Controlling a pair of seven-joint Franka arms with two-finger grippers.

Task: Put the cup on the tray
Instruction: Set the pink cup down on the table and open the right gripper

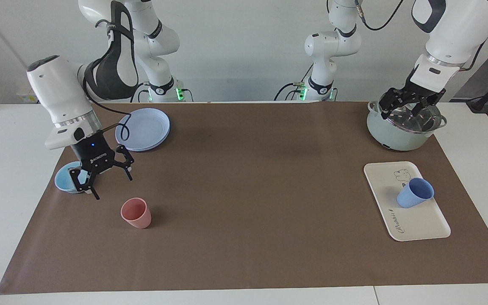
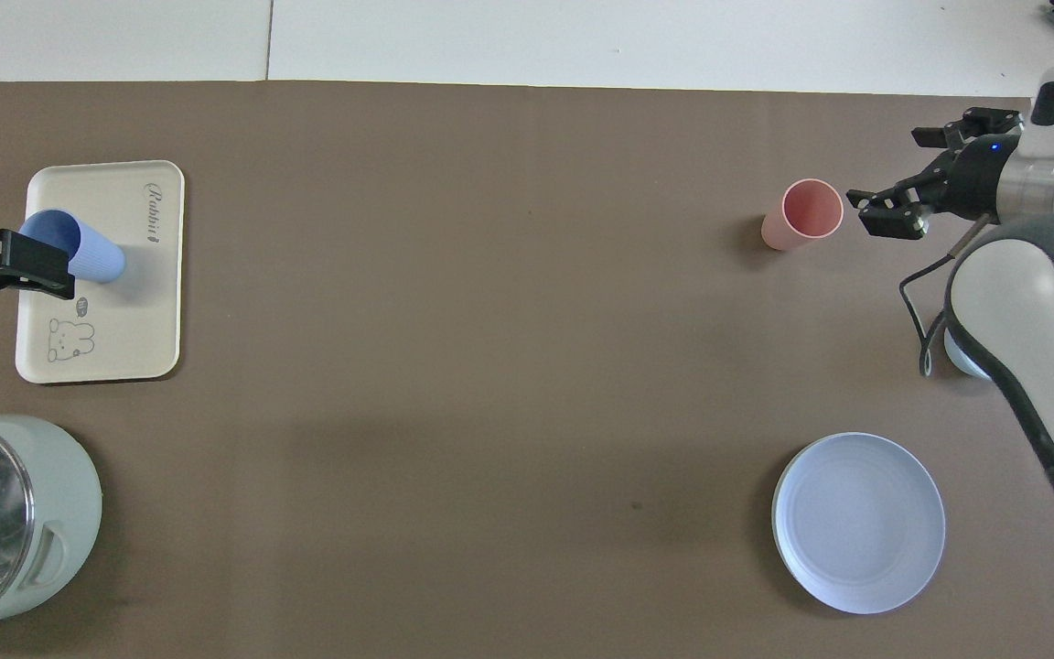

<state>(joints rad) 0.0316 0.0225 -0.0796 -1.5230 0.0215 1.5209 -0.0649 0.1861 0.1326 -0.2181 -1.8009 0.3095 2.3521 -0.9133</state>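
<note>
Cup [image 1: 414,192] upright on the tray [image 1: 422,228], held by neither. Left gripper [image 1: 409,108] high up near the tray, jaws wide, empty. Right gripper [image 1: 100,178] well apart, near the pink cup, jaws wide.

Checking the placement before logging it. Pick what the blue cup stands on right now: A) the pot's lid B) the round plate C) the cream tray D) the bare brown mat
C: the blue cup stands upright on the cream tray, with no gripper holding it.

"Rabbit" on the tray [image 2: 166,275]
</note>
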